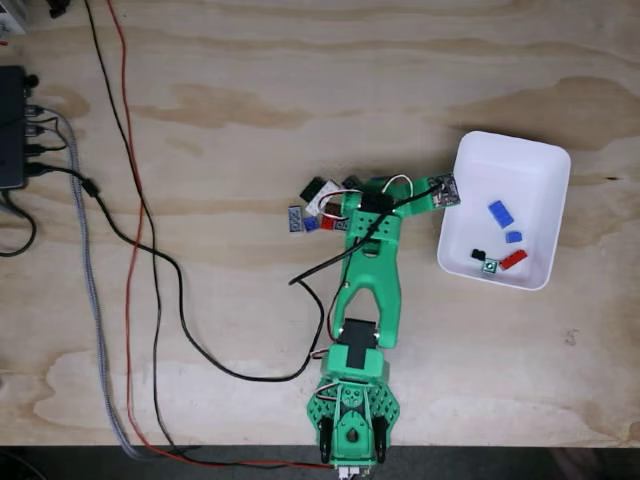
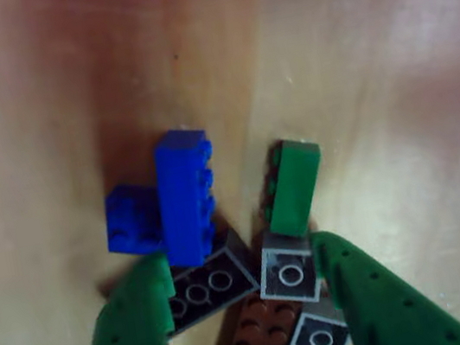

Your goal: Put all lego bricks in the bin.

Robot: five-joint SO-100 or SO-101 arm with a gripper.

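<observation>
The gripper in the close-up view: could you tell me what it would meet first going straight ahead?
Probably the small clear grey plastic brick between the open gripper's green fingers, though depth is unclear.

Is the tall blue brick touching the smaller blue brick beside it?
Touching. In the other view, the tall blue brick stands directly against the smaller blue brick on its left, with no gap visible between them.

A hobby workbench, it seems — a bare plywood tabletop (image 1: 250,90) with loose red and black cables (image 1: 130,250) trailing left of the fingers, a black electronics box (image 1: 12,125), and a green 3D-printed arm (image 1: 365,280).
</observation>
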